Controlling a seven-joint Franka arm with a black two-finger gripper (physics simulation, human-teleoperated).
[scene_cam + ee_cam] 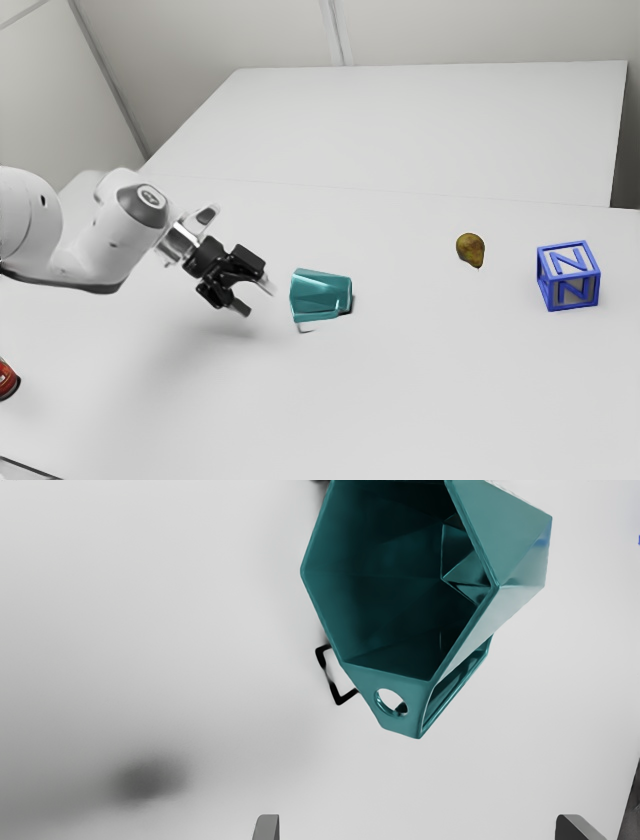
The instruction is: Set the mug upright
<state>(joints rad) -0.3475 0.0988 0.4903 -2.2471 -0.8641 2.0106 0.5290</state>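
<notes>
Layout, exterior view's left/right: everything sits on the table (450, 400). Mug (322, 290) near the middle, lying on its side, mouth toward the exterior view's left, base toward its right, handle on the near side. Gripper (256, 298) just beside it on the exterior view's left, above the table, apart from the mug, mouth facing it. Pear (469, 248) well to the right of the mug and a bit farther back. Block (568, 277) right of the pear, slightly nearer than it, apart from it. Can-shaped object (7, 380) at the far left edge of the exterior view, nearer than the mug. Wall (450, 30) behind the table's far end.
</notes>
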